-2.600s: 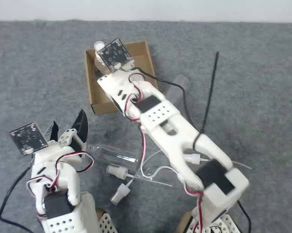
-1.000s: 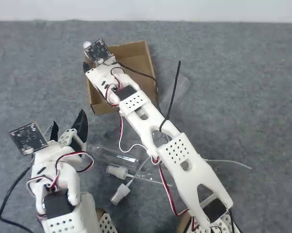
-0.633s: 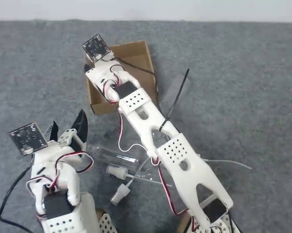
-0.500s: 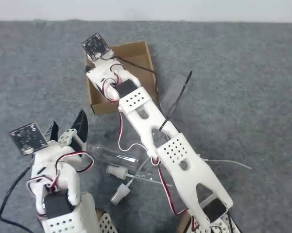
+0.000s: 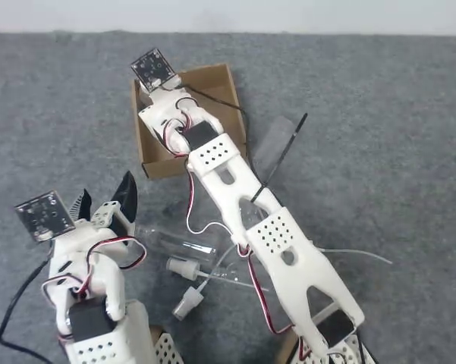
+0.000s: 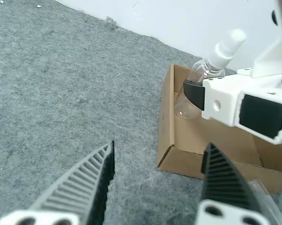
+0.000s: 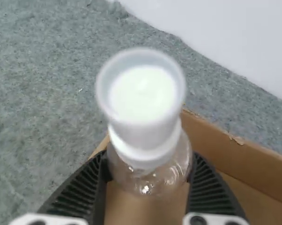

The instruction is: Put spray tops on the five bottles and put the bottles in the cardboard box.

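Right wrist view: a clear bottle (image 7: 145, 176) with its spray top (image 7: 141, 93) already fitted is clamped between the fingers of the right gripper (image 7: 148, 159), which are closed narrowly on the bottle's shoulder; under it a corner of the cardboard box (image 7: 234, 164) is seen. In the left wrist view the same bottle is shown tilted, with its base down inside a far corner of the box, close to the wall; whether the base touches the box floor cannot be told. In the high view the right arm is stretched across the grey carpet (image 5: 379, 114) to the box; the left gripper (image 5: 106, 186) is kept near its own base, close to the box, its fingers spread wide with nothing between them. On the carpet between the two arms a second bottle (image 5: 178, 243) is lying on its side, seemingly without a top; two loose spray tops (image 5: 183, 267) are lying just beside it; a third bottle (image 5: 277, 140) is lying near the box's outer wall.

The step in hand is judged to be the setting of a finished bottle into the box; the task is judged to be at an early part. For the next move the fingers should be opened only when the base is supported; then the gripper should be lifted clear so that the spray top is not caught.
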You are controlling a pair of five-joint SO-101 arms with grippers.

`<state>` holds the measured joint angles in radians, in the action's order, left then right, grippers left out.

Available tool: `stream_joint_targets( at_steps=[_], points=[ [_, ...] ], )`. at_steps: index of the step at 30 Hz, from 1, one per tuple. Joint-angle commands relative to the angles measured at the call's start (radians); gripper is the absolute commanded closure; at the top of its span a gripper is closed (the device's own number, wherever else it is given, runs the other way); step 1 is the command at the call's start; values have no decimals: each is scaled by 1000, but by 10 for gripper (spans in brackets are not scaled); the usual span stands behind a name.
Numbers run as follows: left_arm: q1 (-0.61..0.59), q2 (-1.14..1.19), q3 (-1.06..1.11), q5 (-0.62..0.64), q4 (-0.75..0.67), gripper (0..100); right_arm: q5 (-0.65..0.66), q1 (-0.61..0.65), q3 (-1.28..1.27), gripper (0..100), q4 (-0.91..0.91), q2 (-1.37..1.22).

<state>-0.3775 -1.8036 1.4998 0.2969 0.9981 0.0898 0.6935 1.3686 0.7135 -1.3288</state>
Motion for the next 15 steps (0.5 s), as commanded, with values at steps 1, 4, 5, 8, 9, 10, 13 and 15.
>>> stream_joint_targets(
  at_steps=[1, 4, 5, 8, 9, 10, 13, 15],
  points=[
    [-6, -20, -10, -8, -26, 721, -3, -18, -54, 883, -102, 27],
    [-6, -20, -10, -8, -26, 721, -3, -18, -101, 883, -163, 27],
    [-6, -20, -10, -8, -26, 721, -3, -18, -112, 881, -179, 27],
    [-6, -20, -10, -8, -26, 721, -3, -18, -132, 879, -206, 27],
    [-6, -20, -10, -8, -26, 721, -3, -18, -138, 879, -213, 27],
    [-6, -20, -10, -8, -26, 721, -3, -18, -143, 879, -216, 27],
    [-6, -20, -10, -8, -26, 721, -8, -21, -144, 879, -237, 22],
    [-6, -20, -10, -8, -26, 721, -6, -22, -140, 878, -259, 7]
  ],
)
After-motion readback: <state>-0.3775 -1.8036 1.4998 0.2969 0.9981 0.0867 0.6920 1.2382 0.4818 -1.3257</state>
